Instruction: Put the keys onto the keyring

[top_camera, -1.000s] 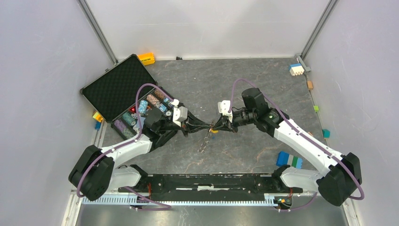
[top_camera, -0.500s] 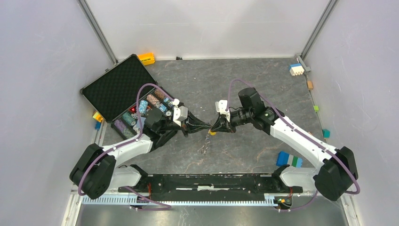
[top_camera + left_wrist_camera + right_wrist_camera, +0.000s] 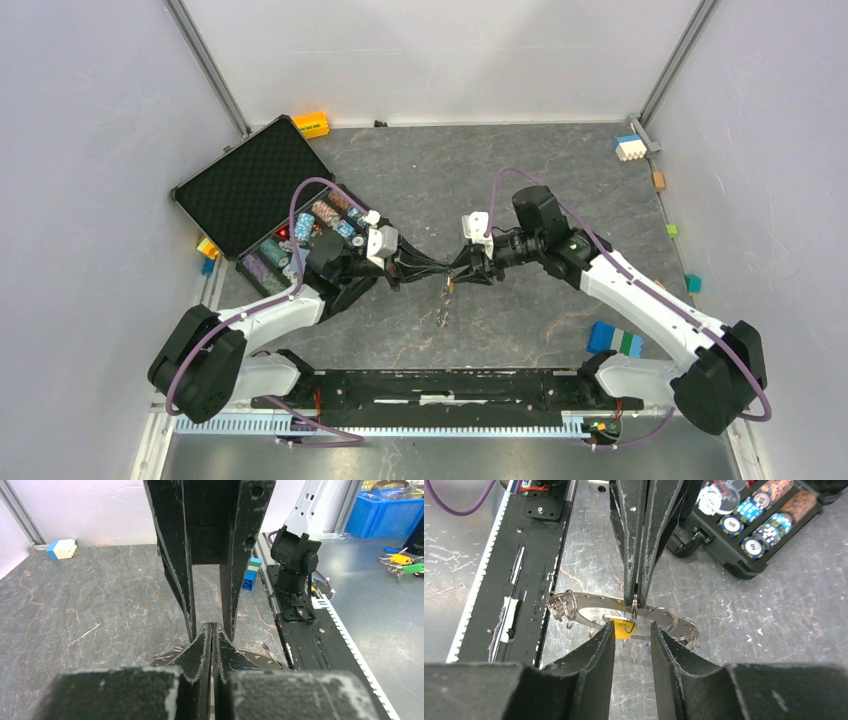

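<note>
1. Grippers meet tip to tip over the middle of the table [image 3: 560, 160] — left gripper [image 3: 443, 268] coming from one side, right gripper [image 3: 458, 272] from the other.
2. Left fingers [image 3: 629, 540] are pressed tight together, pinching the keyring [image 3: 589, 600] at a small loop.
3. Right fingers [image 3: 591, 655] stand apart — the yellow key [image 3: 623, 628] sits between their tips, against the keyring.
4. From above, part of the keyring dangles below the tips.

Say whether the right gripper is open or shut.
Open: in the right wrist view the right gripper shows a clear gap between its fingers, the yellow key head at their tips.
</note>
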### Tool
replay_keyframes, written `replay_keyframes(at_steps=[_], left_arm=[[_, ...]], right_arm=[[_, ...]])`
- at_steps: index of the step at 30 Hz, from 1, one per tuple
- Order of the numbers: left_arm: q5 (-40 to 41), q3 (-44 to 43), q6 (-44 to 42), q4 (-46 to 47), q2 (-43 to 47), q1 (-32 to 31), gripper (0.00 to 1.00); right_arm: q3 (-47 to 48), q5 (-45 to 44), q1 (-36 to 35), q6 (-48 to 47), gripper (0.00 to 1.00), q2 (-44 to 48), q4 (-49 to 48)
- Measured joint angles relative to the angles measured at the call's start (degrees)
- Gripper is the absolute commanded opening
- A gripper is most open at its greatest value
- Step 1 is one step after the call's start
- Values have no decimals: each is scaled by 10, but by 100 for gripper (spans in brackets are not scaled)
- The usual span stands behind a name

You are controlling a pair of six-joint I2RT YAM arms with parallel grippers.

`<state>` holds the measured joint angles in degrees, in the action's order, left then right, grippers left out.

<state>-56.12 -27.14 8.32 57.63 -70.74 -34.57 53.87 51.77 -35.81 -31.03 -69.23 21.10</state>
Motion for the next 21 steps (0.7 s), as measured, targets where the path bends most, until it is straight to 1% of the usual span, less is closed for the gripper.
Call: replay_keyframes(at_steps=[6, 10, 14, 21], left_arm=[[0, 0, 0, 0, 0, 0, 2], [-1, 0, 0, 0, 0, 0, 2], [-1, 0, 0, 0, 0, 0, 2], [-1, 0, 0, 0, 0, 0, 2]], right_arm=[[0, -3, 3, -1, 37, 28, -7], [0, -2, 3, 0, 35, 28, -8], [0, 3, 3, 3, 31, 25, -10], [0, 9, 3, 14, 29, 17, -21]])
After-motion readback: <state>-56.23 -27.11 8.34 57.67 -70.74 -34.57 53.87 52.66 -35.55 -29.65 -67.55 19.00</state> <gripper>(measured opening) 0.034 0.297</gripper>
